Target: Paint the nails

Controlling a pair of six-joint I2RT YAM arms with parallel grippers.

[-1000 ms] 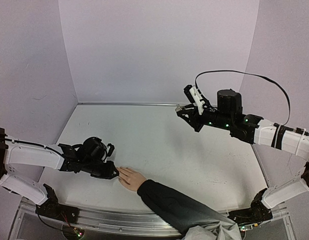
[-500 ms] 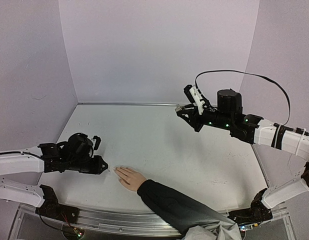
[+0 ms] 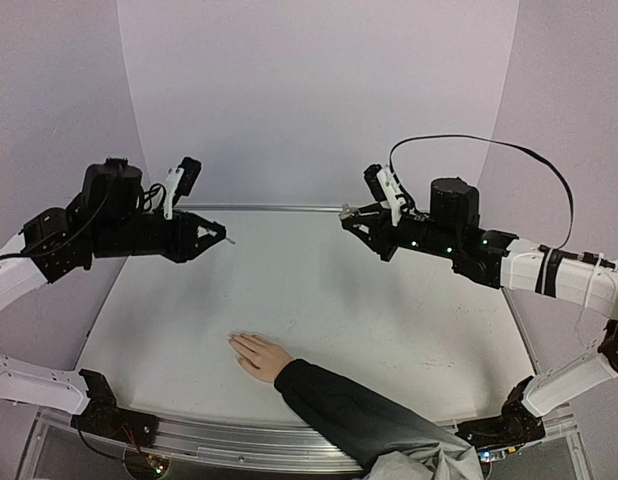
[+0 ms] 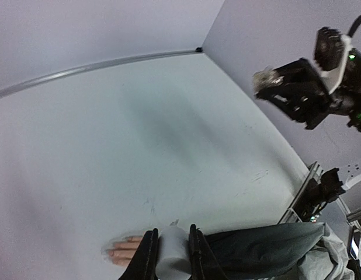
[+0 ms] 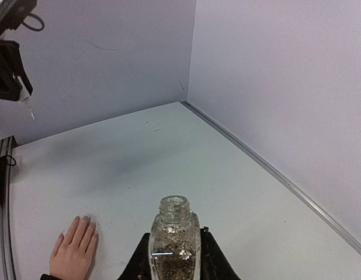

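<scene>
I'm holding the left gripper (image 4: 171, 249) closed on seemingly a brush cap (image 4: 172, 265), the right gripper (image 5: 174, 252) on a glitter bottle (image 5: 172, 224).

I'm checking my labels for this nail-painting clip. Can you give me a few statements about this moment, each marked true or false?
1. The right gripper holds a small glass bottle with an open neck. True.
2. The human hand lies flat on the table. True.
3. The left gripper is touching the human hand. False: it hangs high above the table, apart from the hand.
4. The small glass bottle stands on the table. False: the right gripper holds it in the air.
5. The left gripper is shut on a white cap. True.
</scene>
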